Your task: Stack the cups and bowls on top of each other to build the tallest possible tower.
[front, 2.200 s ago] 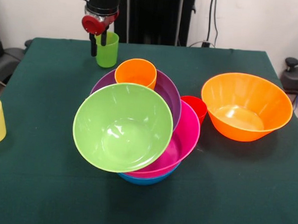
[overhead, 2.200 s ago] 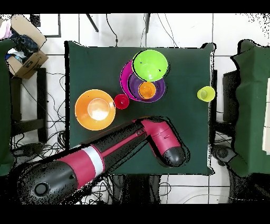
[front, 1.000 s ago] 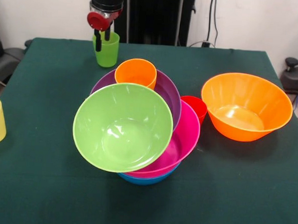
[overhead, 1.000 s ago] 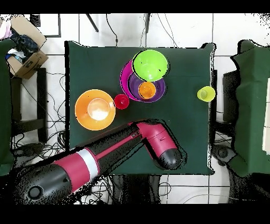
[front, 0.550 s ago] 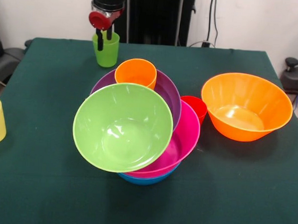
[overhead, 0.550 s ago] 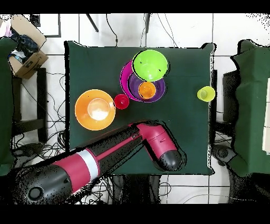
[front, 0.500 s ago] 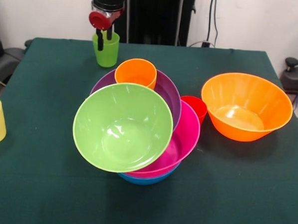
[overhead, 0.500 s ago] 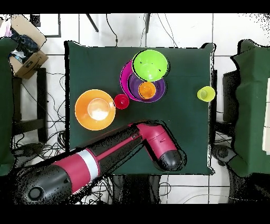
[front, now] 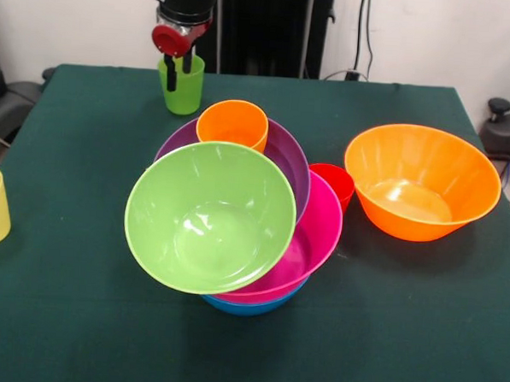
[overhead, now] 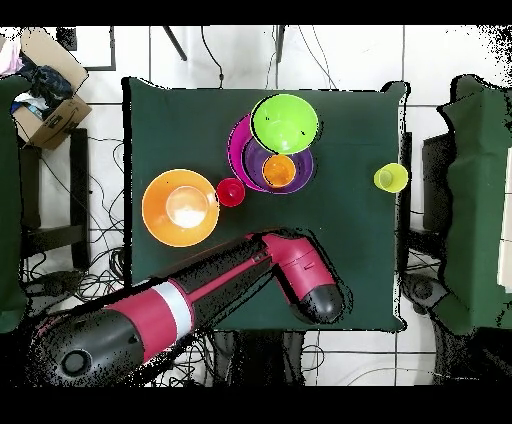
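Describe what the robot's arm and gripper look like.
The arm is glossy red with black joints and a pale grey band partway along it. In the front view its wrist is a black cylinder with a round red cap, and the gripper has two slim black fingers.

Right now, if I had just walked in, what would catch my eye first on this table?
Most likely the leaning pile of glossy plastic bowls mid-table: a tilted lime green bowl over pink, purple and blue ones, with a small orange tumbler at its back. Next, the big orange bowl alone to its right in the front view. Then the robot's gripper, its black fingers astride the rim of a green tumbler at the far edge.
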You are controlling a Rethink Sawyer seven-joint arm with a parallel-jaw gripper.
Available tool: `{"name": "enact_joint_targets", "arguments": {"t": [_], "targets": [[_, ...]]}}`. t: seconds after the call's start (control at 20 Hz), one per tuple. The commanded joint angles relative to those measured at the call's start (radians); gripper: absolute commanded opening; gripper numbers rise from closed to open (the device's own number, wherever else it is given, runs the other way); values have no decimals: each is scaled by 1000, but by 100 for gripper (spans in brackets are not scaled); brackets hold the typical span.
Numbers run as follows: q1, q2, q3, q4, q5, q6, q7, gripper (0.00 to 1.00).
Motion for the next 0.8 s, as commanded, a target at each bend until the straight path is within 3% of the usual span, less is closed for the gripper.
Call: {"name": "enact_joint_targets", "arguments": {"t": [0.05, 0.8], "targets": [[-19, 54, 220, -59, -15, 123, -282, 100], [-2, 68, 235, -60, -65, 127, -218, 100]]}}
